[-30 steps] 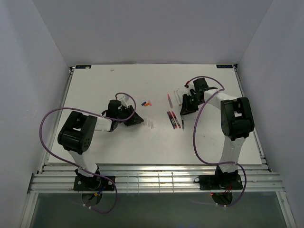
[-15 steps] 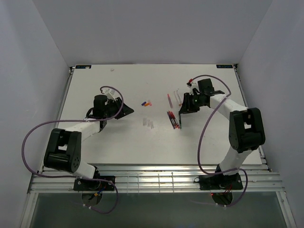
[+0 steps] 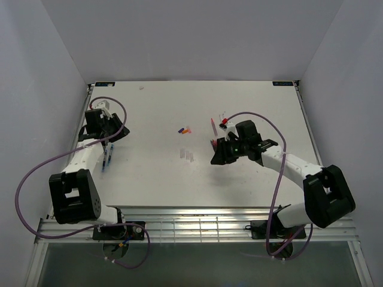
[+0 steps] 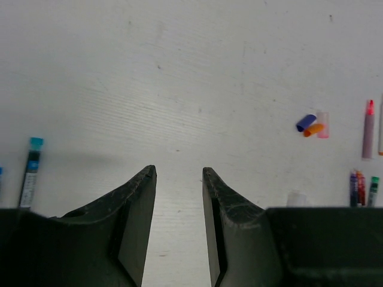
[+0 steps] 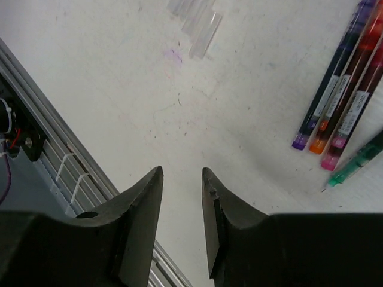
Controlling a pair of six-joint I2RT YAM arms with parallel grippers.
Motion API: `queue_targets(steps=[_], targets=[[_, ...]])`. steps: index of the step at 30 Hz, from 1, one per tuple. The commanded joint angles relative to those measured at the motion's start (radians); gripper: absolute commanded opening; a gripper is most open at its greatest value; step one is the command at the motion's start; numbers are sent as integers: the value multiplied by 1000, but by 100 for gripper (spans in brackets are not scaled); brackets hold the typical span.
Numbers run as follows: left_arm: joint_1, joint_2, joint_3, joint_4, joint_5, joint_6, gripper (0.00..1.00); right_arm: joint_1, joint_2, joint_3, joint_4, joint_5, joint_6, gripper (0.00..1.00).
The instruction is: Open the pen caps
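Observation:
Small blue and orange pen caps [image 3: 184, 129] [image 4: 310, 124] lie mid-table, with a pinkish cap [image 4: 323, 124] beside them. Pale translucent caps [image 3: 188, 155] [image 5: 200, 24] lie just below. A red-tipped pen [image 3: 213, 125] [image 4: 368, 128] lies to their right. Three dark pens [image 5: 335, 95] and a green one [image 5: 359, 160] lie beside my right gripper [image 3: 214, 156] [image 5: 181, 172], which is open and empty over bare table. My left gripper [image 3: 119, 133] [image 4: 178, 172] is at the far left, open and empty. A cyan-tipped pen [image 4: 30, 170] and bluish pens [image 3: 106, 158] lie near it.
The metal rails [image 5: 66, 173] [image 3: 191, 224] of the table's near edge run below the right gripper. White walls enclose the table [image 3: 155, 101] on three sides. Purple cables loop from both arms.
The left arm has swung from mid-table to the far left edge. The right gripper has moved down and left over the pen group. Both sets of jaws have opened wider.

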Motion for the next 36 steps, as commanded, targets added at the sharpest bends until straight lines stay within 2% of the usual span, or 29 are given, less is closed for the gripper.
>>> queue_targets(steps=[1, 7, 13, 24, 36], targets=[[30, 3, 80, -139, -109, 161, 47, 12, -45, -57, 74, -30, 5, 39], [83, 75, 98, -174, -185, 266, 47, 12, -113, -104, 45, 35, -62, 39], [98, 145, 120, -170, -221, 290, 48, 12, -153, -153, 107, -35, -45, 40], [104, 221, 118, -142, -316, 291, 49, 11, -171, -192, 133, -21, -47, 41], [135, 273, 109, -113, -294, 284, 49, 12, -180, -207, 150, -23, -44, 41]])
